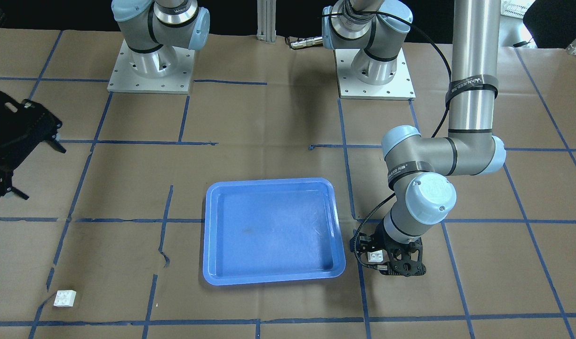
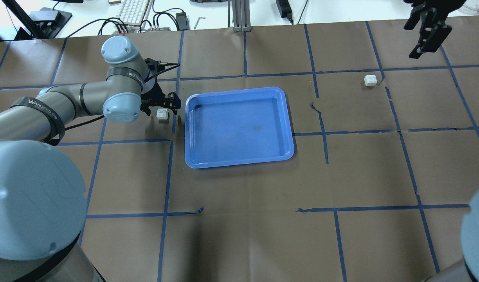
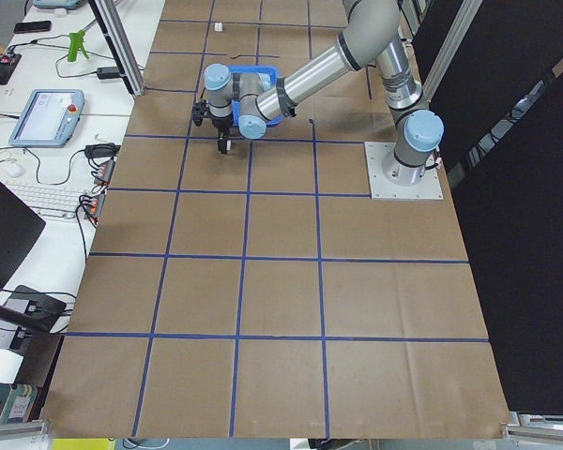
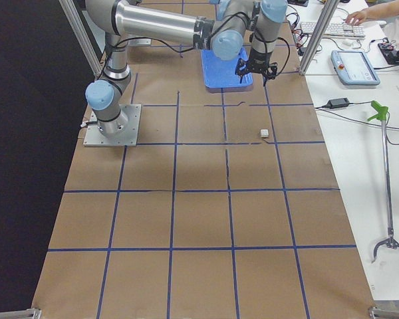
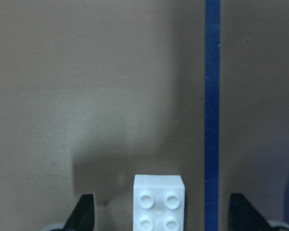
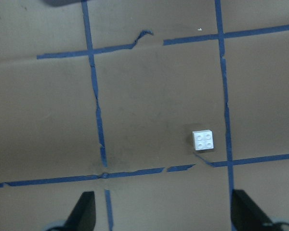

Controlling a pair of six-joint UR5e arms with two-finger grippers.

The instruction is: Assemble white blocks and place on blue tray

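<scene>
One white block (image 5: pixel 159 206) sits studs-up on the brown paper just left of the blue tray (image 2: pixel 239 129) in the overhead view. My left gripper (image 5: pixel 161 198) is low over it and open, one finger on each side, neither touching it. The same block (image 1: pixel 375 256) and gripper (image 1: pixel 380 259) show in the front view beside the tray (image 1: pixel 271 235). The second white block (image 2: pixel 370 80) lies alone far to the right, also seen in the right wrist view (image 6: pixel 203 140). My right gripper (image 2: pixel 425 37) hangs open and empty, high above the table, off to the side of that block.
Blue tape lines cross the brown paper, torn in places (image 6: pixel 135 41). Both arm bases (image 1: pixel 150 66) stand at the robot's edge. The left arm's elbow (image 1: pixel 438 150) hangs over the table beside the tray. A keyboard and cables (image 2: pixel 134 11) lie past the far edge.
</scene>
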